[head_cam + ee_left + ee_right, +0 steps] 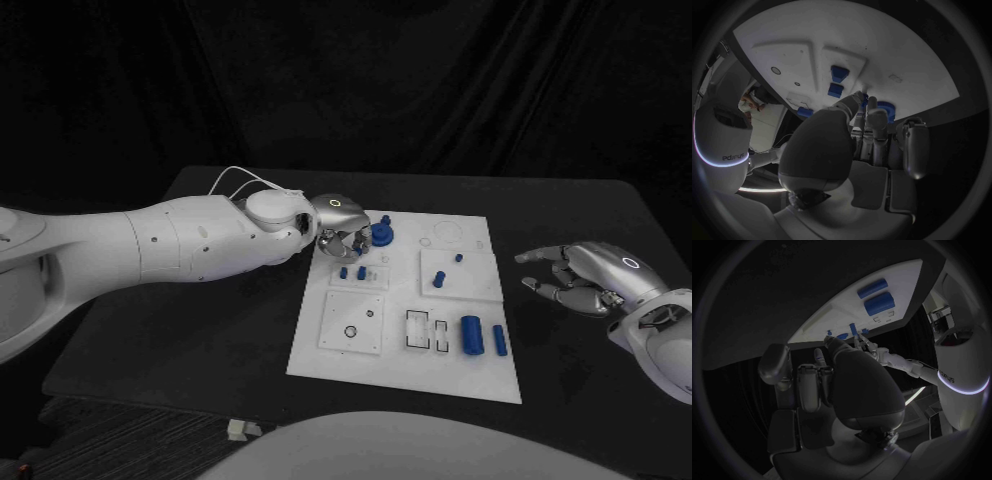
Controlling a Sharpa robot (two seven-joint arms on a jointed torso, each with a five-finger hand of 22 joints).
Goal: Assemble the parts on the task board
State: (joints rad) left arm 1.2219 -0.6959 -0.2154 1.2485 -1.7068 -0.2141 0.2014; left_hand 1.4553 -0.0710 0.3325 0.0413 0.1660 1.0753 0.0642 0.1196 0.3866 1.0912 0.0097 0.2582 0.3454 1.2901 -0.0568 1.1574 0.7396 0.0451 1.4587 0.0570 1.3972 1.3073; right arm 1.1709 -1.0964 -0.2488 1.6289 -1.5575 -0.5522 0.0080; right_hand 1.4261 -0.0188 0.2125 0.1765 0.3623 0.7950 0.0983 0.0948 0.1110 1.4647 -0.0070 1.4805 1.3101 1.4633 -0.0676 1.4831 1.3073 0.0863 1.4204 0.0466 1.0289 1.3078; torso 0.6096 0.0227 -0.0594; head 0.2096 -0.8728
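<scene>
at the board's (pixel 361 368) upper left, the left hand (pixel 340 232) reaches fingers down by a blue part (pixel 382 233); whether it grips is unclear. right hand (pixel 594 277) hovers at the frame's right, fingers loosely spread, empty.

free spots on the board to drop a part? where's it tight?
Bare: the task board near edge, below the two blue cylinders, and its far right corner. Black table to the board's left is bare too. Crowded: far left corner, where the left hand works at a blue part.

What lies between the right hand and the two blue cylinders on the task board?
Head view: nothing stands between the right hand and the blue cylinders, only bare task board edge and black table.
</scene>
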